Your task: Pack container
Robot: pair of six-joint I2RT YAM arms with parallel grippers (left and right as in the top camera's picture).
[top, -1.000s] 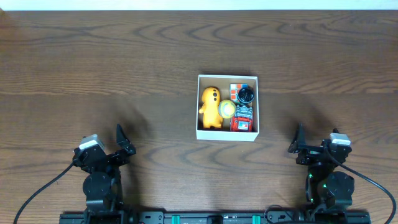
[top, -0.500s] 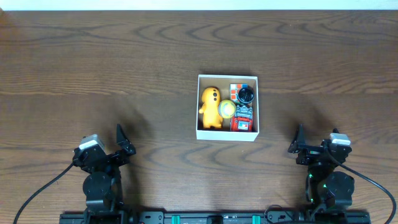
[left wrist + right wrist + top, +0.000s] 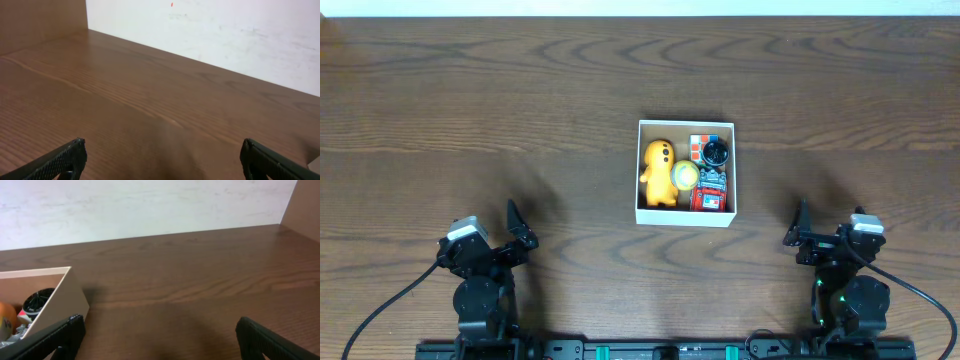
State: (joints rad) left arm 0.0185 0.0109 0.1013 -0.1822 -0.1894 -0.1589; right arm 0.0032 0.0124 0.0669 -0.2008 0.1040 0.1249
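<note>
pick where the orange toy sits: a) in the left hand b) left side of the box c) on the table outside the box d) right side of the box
b, the overhead view shows the orange toy lying inside the box against its left wall, with the ball just to its right.

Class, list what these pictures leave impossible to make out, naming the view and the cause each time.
Overhead: the small items beside the yellow toy in the container are too small to identify.
Right wrist: the left edge and a finger of the right tool hide most of the container.
Left wrist: only fingertips of the left tool show; the bottom edge cuts the rest.
</note>
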